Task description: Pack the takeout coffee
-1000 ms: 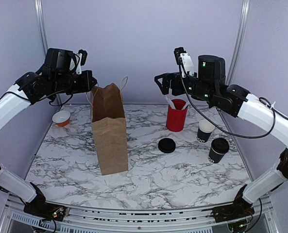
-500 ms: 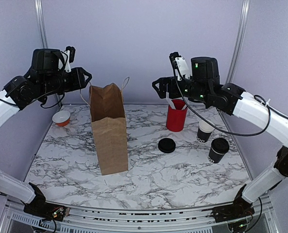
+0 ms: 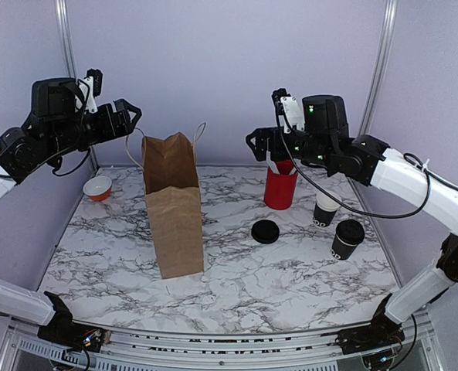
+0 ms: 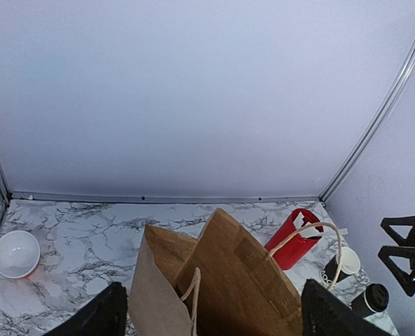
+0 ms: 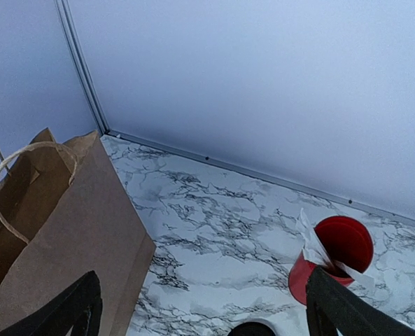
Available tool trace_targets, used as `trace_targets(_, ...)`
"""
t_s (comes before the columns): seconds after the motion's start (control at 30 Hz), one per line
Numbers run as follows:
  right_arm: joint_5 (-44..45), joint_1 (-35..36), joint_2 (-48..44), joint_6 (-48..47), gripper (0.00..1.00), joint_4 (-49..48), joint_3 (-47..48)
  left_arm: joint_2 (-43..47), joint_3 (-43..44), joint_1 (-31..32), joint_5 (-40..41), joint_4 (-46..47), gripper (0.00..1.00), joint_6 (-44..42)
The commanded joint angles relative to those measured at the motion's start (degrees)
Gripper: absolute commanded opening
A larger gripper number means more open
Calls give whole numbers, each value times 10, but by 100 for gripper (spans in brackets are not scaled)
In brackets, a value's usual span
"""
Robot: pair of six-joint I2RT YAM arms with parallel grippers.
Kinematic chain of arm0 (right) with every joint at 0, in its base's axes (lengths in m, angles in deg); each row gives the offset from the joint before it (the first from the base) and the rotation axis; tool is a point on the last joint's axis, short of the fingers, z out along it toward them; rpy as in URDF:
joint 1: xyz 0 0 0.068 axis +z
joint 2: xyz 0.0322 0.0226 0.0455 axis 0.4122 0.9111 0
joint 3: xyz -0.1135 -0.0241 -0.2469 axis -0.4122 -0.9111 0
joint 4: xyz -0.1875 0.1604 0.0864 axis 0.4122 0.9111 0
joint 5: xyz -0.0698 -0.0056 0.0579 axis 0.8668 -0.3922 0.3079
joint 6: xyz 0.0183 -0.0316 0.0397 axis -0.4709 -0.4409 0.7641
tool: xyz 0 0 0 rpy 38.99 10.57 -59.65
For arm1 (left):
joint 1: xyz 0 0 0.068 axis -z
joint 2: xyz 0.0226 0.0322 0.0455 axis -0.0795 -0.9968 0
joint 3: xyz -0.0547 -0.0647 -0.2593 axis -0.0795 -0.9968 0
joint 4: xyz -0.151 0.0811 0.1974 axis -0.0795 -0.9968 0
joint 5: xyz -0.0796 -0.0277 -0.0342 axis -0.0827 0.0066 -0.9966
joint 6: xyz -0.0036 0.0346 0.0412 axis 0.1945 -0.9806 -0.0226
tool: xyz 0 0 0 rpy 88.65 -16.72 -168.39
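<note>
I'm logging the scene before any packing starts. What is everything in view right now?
paper bag: one, brown, standing open, left of centre
red cup: one, red with white sticks inside, back, right of centre
loose lid: one, black, flat on the table in front of the red cup
open cup: one, black with a white inside, right side
lidded cup: one, black, right side, nearer the front than the open cup
bowl: one, white inside and orange outside, back left
table: one, white marble pattern
left gripper: one, black, open and empty, in the air left of the bag's top
right gripper: one, black, open and empty, in the air by the red cup
</note>
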State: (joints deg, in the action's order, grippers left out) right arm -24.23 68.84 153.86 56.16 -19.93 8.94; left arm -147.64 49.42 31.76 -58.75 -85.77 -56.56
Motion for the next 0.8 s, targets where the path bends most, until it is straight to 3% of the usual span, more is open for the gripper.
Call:
trace_targets(0.0, 26, -4, -27, 11, 98, 2, -14, 21, -7, -3, 19, 24, 92, -5)
trace_targets(0.1, 35, -4, -31, 9, 99, 6, -19, 32, -13, -3, 28, 29, 99, -4)
trace_targets(0.5, 83, -8, -59, 23, 99, 46, -44, 67, -37, -4, 72, 44, 99, -6)
trace_targets(0.77, 82, -55, -107, 74, 99, 105, -95, 92, -61, -4, 98, 58, 99, -6)
